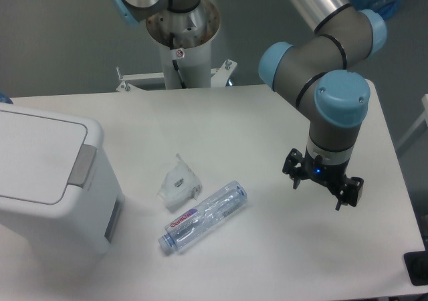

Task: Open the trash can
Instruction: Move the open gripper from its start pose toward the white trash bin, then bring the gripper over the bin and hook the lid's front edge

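The trash can (47, 187) is a large white boxy bin at the left of the table. Its flat white lid (37, 154) is down. A grey push tab (83, 165) sits at the lid's right edge and a grey slot (112, 219) shows on its right side. My gripper (323, 188) hangs at the right side of the table, far from the can, pointing down well above the surface. Its fingers stand apart with nothing between them.
A clear plastic bottle (202, 216) lies on its side in the middle of the table. A crumpled clear plastic piece (178, 180) lies just above it. The arm's base column (182, 40) stands behind the table's far edge.
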Motion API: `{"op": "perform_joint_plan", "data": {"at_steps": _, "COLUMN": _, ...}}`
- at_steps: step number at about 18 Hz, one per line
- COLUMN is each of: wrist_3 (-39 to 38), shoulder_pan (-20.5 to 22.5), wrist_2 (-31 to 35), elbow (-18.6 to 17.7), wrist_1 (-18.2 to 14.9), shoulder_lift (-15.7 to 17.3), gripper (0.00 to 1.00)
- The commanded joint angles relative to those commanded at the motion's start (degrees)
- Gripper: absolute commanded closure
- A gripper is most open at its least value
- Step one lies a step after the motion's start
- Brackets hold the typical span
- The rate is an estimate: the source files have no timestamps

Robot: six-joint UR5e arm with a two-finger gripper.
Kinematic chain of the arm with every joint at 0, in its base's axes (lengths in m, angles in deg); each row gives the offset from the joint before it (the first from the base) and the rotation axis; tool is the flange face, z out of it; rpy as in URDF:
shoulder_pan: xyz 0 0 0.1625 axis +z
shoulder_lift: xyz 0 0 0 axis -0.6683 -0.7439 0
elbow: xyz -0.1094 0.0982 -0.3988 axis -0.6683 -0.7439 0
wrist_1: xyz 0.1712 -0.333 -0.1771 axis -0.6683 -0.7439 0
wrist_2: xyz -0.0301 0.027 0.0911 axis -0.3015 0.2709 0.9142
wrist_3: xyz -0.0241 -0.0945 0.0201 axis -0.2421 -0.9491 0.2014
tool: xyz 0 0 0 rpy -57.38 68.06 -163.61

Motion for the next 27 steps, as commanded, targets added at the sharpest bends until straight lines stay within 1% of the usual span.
{"op": "perform_joint_plan", "data": {"at_steps": 3, "wrist_3": -4.33, "shoulder_pan": 0.27, "wrist_2": -3.26, "elbow": -0.26, "wrist_1": 0.00, "shoulder_lift": 0.44, "gripper": 0.00}}
{"op": "perform_joint_plan", "data": {"at_steps": 5, "wrist_3": -4.51, "shoulder_pan": 0.44, "wrist_2": -3.53, "elbow": -0.53, "wrist_1": 0.18, "shoulder_lift": 0.53, "gripper": 0.00}}
{"op": "perform_joint_plan", "data": {"at_steps": 7, "wrist_3": -4.95, "shoulder_pan": 0.70, "wrist_2": -5.36, "elbow": -0.70, "wrist_1": 0.09, "shoulder_lift": 0.53, "gripper": 0.00}}
{"op": "perform_joint_plan", "data": {"at_steps": 8, "wrist_3": -6.78, "shoulder_pan": 0.79, "wrist_2": -6.59, "elbow": -0.79, "wrist_1": 0.09, "shoulder_lift": 0.53, "gripper": 0.00}}
{"op": "perform_joint_plan", "data": {"at_steps": 10, "wrist_3": -11.26, "shoulder_pan": 1.84, "wrist_2": -10.36, "elbow": -0.79, "wrist_1": 0.09, "shoulder_lift": 1.58, "gripper": 0.00}}
{"op": "perform_joint_plan", "data": {"at_steps": 13, "wrist_3": -13.21, "shoulder_pan": 2.29, "wrist_2": -18.71, "elbow": -0.44, "wrist_1": 0.09, "shoulder_lift": 2.64, "gripper": 0.00}}
{"op": "perform_joint_plan", "data": {"at_steps": 17, "wrist_3": -20.22, "shoulder_pan": 2.02, "wrist_2": -23.65, "elbow": -0.18, "wrist_1": 0.09, "shoulder_lift": 4.57, "gripper": 0.00}}
{"op": "perform_joint_plan", "data": {"at_steps": 21, "wrist_3": -25.06, "shoulder_pan": 0.97, "wrist_2": -26.73, "elbow": 0.00, "wrist_1": 0.09, "shoulder_lift": 5.01, "gripper": 0.00}}
{"op": "perform_joint_plan", "data": {"at_steps": 23, "wrist_3": -27.35, "shoulder_pan": -1.22, "wrist_2": -27.08, "elbow": 0.00, "wrist_1": 0.09, "shoulder_lift": 5.45, "gripper": 0.00}}
{"op": "perform_joint_plan", "data": {"at_steps": 27, "wrist_3": -29.99, "shoulder_pan": -4.21, "wrist_2": -27.09, "elbow": -0.44, "wrist_1": 0.09, "shoulder_lift": 6.06, "gripper": 0.00}}
